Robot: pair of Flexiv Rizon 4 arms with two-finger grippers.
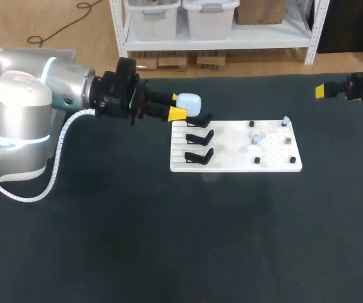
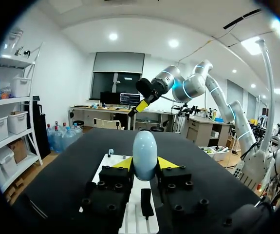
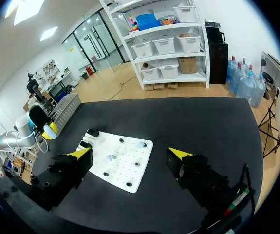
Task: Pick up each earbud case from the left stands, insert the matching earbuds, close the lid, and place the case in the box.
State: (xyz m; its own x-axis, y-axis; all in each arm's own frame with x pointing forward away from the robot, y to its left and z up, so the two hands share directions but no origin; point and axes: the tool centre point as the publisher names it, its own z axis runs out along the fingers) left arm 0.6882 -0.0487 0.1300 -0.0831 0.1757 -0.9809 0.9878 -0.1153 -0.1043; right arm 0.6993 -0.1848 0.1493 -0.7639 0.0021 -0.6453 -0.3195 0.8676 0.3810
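now left hand (image 2: 144, 164) pinches pale earbud case (image 2: 144, 152), long axis upright; right hand (image 3: 131, 154) spread wide.

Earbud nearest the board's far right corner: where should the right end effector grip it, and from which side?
From above, pinching the sides of its top end, I'd judge. The earbud appears to stand upright on one of the white board's black pegs, so nothing blocks a vertical approach. Right end effector is open.
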